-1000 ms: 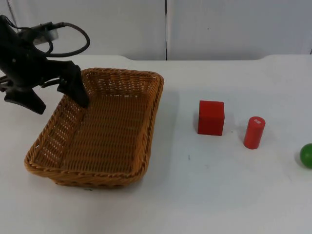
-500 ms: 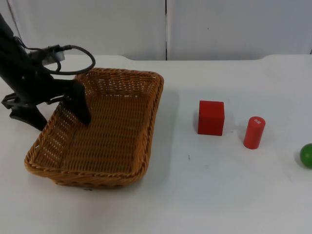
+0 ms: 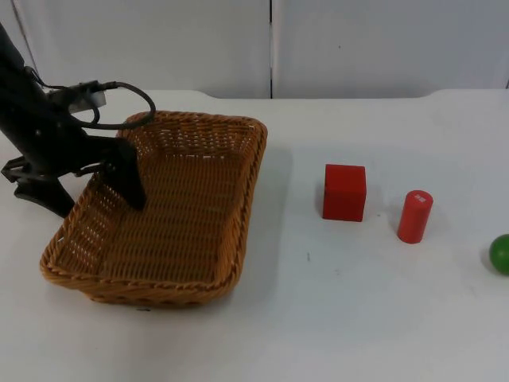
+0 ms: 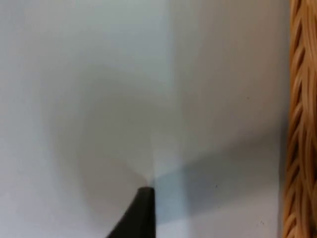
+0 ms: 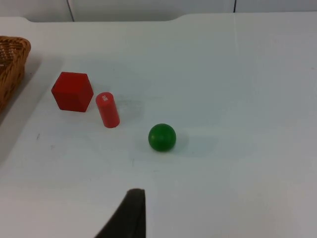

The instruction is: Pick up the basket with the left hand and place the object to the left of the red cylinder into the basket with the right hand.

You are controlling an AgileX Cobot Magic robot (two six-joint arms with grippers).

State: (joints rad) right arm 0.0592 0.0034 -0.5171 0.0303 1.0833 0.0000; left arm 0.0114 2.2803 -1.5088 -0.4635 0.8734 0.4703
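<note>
Left gripper (image 3: 91,187) straddles the left rim of the basket (image 3: 191,231): one finger (image 3: 127,179) inside over the weave, the other outside, spread with the wall between, not visibly clamped. Basket sits flat on the white table (image 3: 358,318). One red cube (image 3: 344,192) stands just left of one red cylinder (image 3: 414,216), apart from it, well right of the basket. One green ball (image 3: 500,253) at the far right. Left wrist view: basket rim (image 4: 297,124) close up. Right wrist view: cube (image 5: 72,91), cylinder (image 5: 107,109), ball (image 5: 162,137); right gripper's state cannot be told.
</note>
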